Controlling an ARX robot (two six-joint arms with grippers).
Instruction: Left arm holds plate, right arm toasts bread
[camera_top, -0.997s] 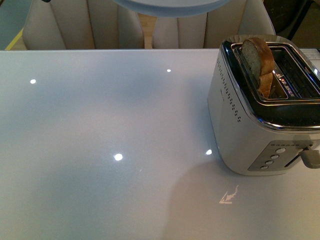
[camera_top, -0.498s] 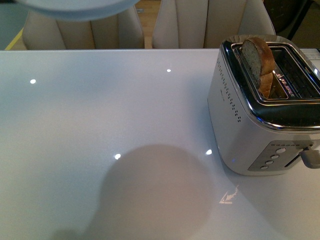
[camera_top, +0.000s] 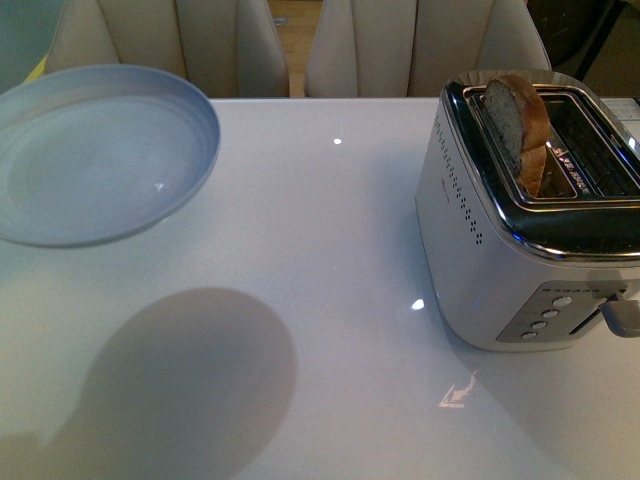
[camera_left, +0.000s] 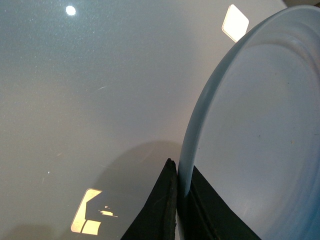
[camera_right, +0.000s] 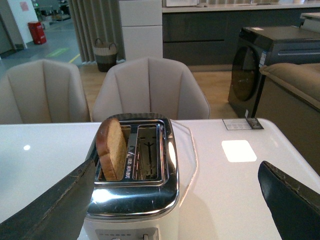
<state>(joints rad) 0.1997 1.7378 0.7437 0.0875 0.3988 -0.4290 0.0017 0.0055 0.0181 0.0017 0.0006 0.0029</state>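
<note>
The pale blue-grey plate (camera_top: 95, 155) hangs above the table's far left, tilted, and casts a round shadow below. In the left wrist view my left gripper (camera_left: 177, 200) is shut on the plate (camera_left: 260, 130), its black fingers pinching the rim. The bread (camera_top: 520, 125) stands upright, half out of the left slot of the silver toaster (camera_top: 500, 260) at the right. In the right wrist view the bread (camera_right: 111, 149) shows in the toaster (camera_right: 132, 192). My right gripper (camera_right: 175, 200) is open and empty, above and in front of the toaster, fingers (camera_right: 55, 205) spread wide.
The glossy white table (camera_top: 330, 250) carries light reflections. Beige chairs (camera_top: 400, 45) stand along its far edge. The toaster's lever and buttons (camera_top: 600, 310) face the near side. A dark cabinet (camera_right: 280, 55) and a basket stand in the room beyond.
The plate has come down and to the left, from the top edge of the front view into full sight over the table's far left. Its shadow moved left. Bread and toaster are unmoved.
</note>
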